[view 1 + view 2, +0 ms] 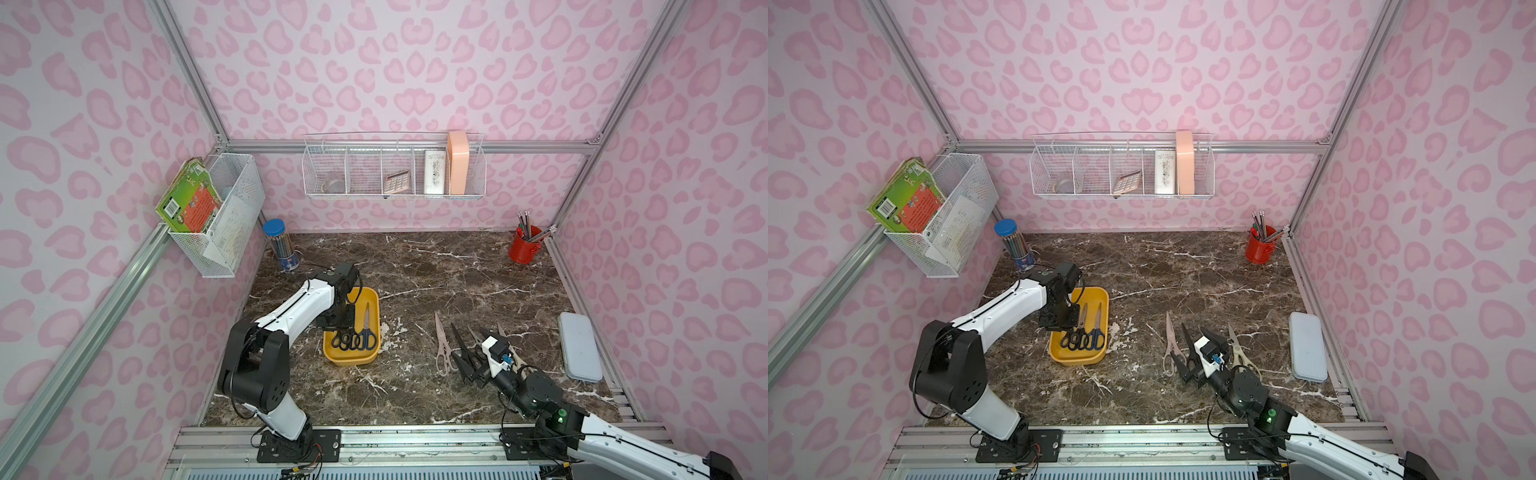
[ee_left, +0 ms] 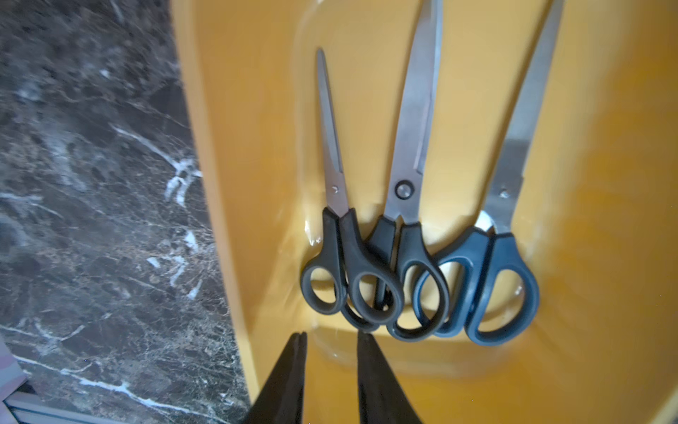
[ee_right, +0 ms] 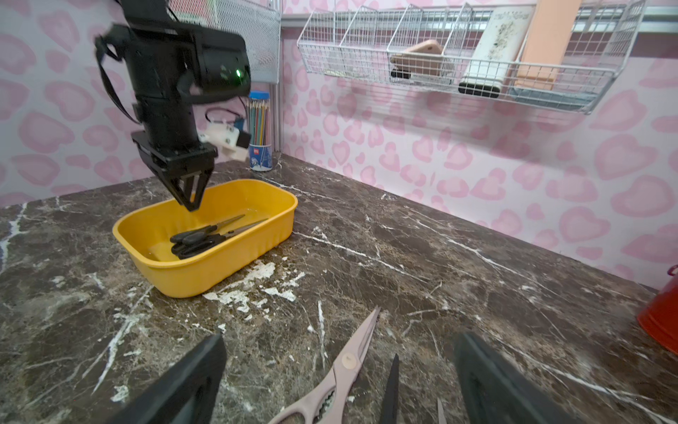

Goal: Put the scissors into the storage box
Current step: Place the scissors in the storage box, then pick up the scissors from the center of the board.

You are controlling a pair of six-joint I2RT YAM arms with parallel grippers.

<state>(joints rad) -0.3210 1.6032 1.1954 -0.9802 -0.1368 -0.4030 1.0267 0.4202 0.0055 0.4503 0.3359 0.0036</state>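
The yellow storage box (image 1: pixel 370 299) (image 3: pixel 205 271) sits left of centre on the marble table. Three pairs of scissors lie side by side in it: a small black pair (image 2: pixel 341 257), a larger black pair (image 2: pixel 411 220) and a dark blue pair (image 2: pixel 506 257). My left gripper (image 2: pixel 332 336) (image 1: pixel 345 328) hangs just above their handles, slightly open, with nothing between its fingers. On the table to the right lie pale pink scissors (image 1: pixel 442 349) (image 3: pixel 345 370), a black pair (image 1: pixel 459 338) and a cream pair (image 1: pixel 1237 353), partly hidden. My right gripper (image 3: pixel 341 337) (image 1: pixel 469 351) stands wide open over them, holding nothing.
A flat grey-blue case (image 1: pixel 579 351) lies at the right edge. A red cup of pencils (image 1: pixel 524 249) stands back right, and a blue-lidded pencil tube (image 1: pixel 280 245) back left. White wire baskets hang on the back wall (image 1: pixel 395 170) and the left wall (image 1: pixel 224 212).
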